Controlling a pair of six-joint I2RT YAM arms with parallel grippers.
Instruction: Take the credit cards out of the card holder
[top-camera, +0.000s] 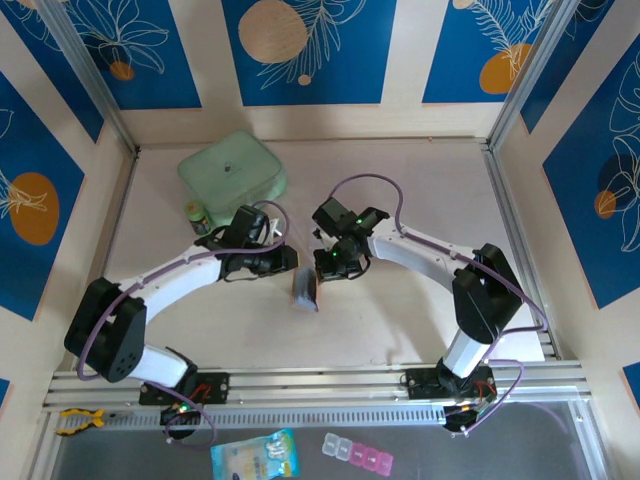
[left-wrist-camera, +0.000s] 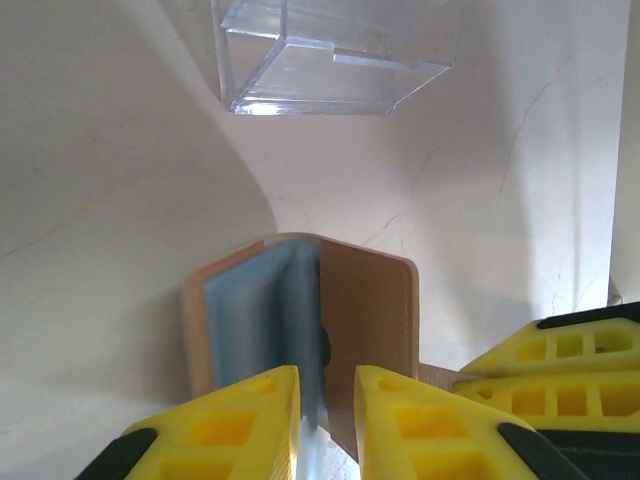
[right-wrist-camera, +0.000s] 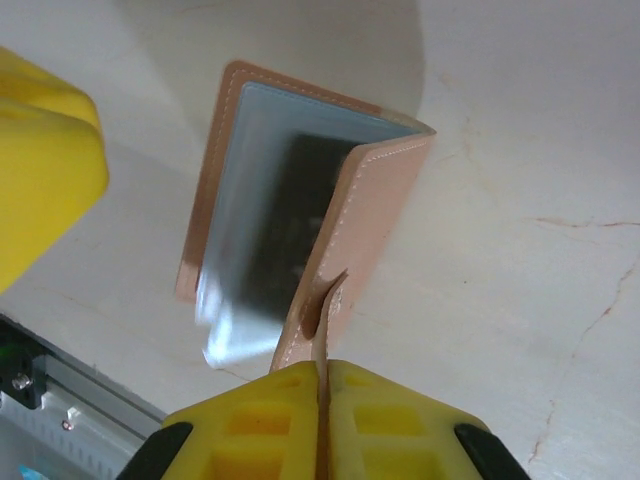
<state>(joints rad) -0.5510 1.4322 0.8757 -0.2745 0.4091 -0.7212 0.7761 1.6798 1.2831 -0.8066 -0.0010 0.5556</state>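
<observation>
1. The card holder (top-camera: 305, 291), a tan-pink leather bifold, sits half open at the centre of the overhead frame, between the two arms.
2. The right gripper (right-wrist-camera: 323, 370), at bottom centre of its wrist view, is clamped tight on the holder's snap tab (right-wrist-camera: 330, 300).
3. The left gripper (left-wrist-camera: 325, 385), at the bottom of its view, has its fingers narrowly apart around a pale card edge. I cannot tell whether it pinches.
4. The credit cards (left-wrist-camera: 250, 320) look thin, stiff and slick. They are probably best pinched by the exposed edge, since the leather looks soft and likely to flex.
</observation>
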